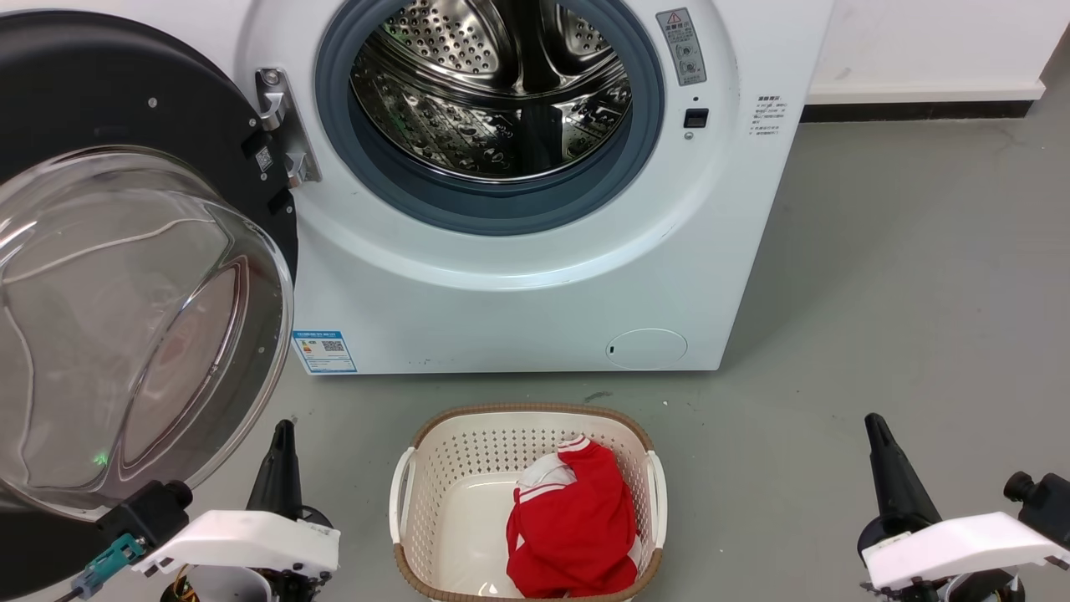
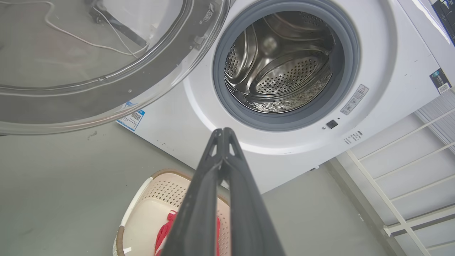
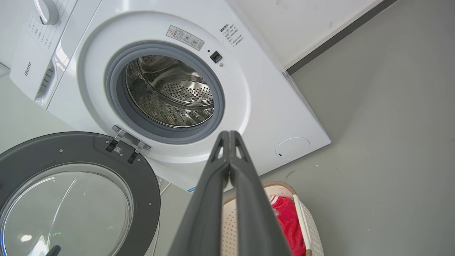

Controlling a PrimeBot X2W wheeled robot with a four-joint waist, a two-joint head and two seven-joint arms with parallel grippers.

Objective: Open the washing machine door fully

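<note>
The white washing machine (image 1: 518,309) stands ahead with its steel drum (image 1: 493,92) exposed inside the grey gasket. The washing machine door (image 1: 100,109), a black disc with a clear glass bowl (image 1: 125,326), hangs swung wide to the left on its hinge (image 1: 280,125). The door (image 3: 71,149) and the door (image 2: 89,99) also appear in the two wrist views. My left gripper (image 1: 284,428) is shut and empty, low beside the door's bowl, apart from it. My right gripper (image 1: 873,422) is shut and empty at the lower right, away from the washer.
A beige laundry basket (image 1: 451,451) holding a red and white garment (image 1: 573,522) sits on the grey floor between my grippers, just before the washer. A white wall with a dark skirting (image 1: 911,110) runs behind on the right. A white rack (image 2: 408,170) stands beside the washer.
</note>
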